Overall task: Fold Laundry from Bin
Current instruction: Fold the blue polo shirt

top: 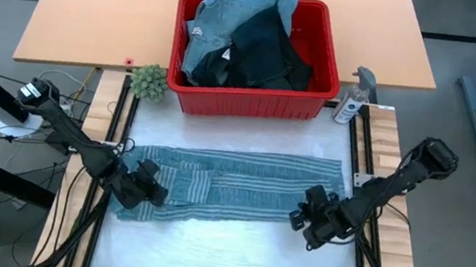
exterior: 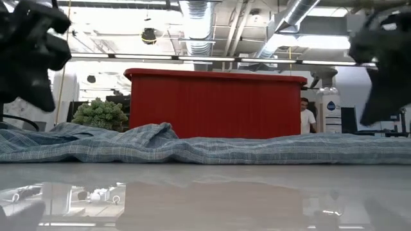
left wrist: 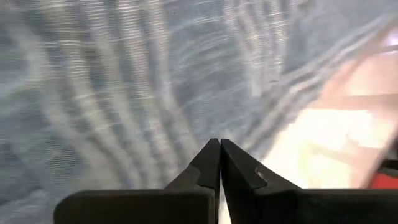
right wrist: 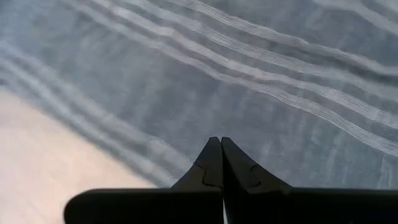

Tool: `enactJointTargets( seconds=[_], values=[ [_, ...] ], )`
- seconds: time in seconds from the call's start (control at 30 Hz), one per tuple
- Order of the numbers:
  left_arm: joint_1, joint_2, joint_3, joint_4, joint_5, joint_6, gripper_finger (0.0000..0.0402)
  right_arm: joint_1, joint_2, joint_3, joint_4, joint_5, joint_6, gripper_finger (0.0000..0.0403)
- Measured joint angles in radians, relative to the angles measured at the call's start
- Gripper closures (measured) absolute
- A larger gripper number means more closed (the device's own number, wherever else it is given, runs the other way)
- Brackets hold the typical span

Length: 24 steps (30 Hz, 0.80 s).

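The blue-grey white-striped shirt (top: 240,185) lies flat on the white table top as a long band running left to right, with low wrinkles (exterior: 154,138). My left gripper (top: 154,194) is shut over the shirt's left end, and my right gripper (top: 302,220) is shut over its right part near the front edge. In both wrist views the fingertips (left wrist: 219,144) (right wrist: 219,142) meet with striped cloth (right wrist: 261,74) beyond them and nothing between them. In the low view both hands (exterior: 26,58) (exterior: 385,70) hang above the cloth. The red bin (top: 251,108) at the far side holds more laundry (top: 241,37).
A small green plant (top: 148,80) stands left of the bin, and a spray bottle (top: 353,98) right of it. A wooden table (top: 98,4) lies behind. Dark rails (top: 362,182) run along the table's sides. A person (exterior: 308,119) shows far behind the bin.
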State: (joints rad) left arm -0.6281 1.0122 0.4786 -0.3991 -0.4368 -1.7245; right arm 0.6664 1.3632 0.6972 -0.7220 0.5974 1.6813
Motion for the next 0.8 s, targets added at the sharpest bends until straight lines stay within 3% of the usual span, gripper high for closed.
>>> enactJointTargets(
  seconds=[0.2, 0.47, 0.6, 0.8],
  values=[
    [0.001, -0.056, 0.0, 0.18, -0.112, 0.021, 0.0401, 0.02, 0.0, -0.144, 0.152, 0.04, 0.09, 0.0388],
    [0.06, -0.036, 0.0, 0.539, -0.35, 0.211, 0.0401, 0.005, -0.001, -0.221, 0.24, -0.02, 0.09, 0.0388],
    [0.136, 0.016, 0.001, 0.699, -0.344, 0.355, 0.0401, -0.011, -0.003, -0.225, 0.265, -0.051, 0.033, 0.0388],
    [0.245, 0.158, 0.001, 0.982, -0.251, 0.485, 0.0401, -0.059, -0.001, -0.227, 0.382, -0.073, -0.046, 0.0388]
  ],
)
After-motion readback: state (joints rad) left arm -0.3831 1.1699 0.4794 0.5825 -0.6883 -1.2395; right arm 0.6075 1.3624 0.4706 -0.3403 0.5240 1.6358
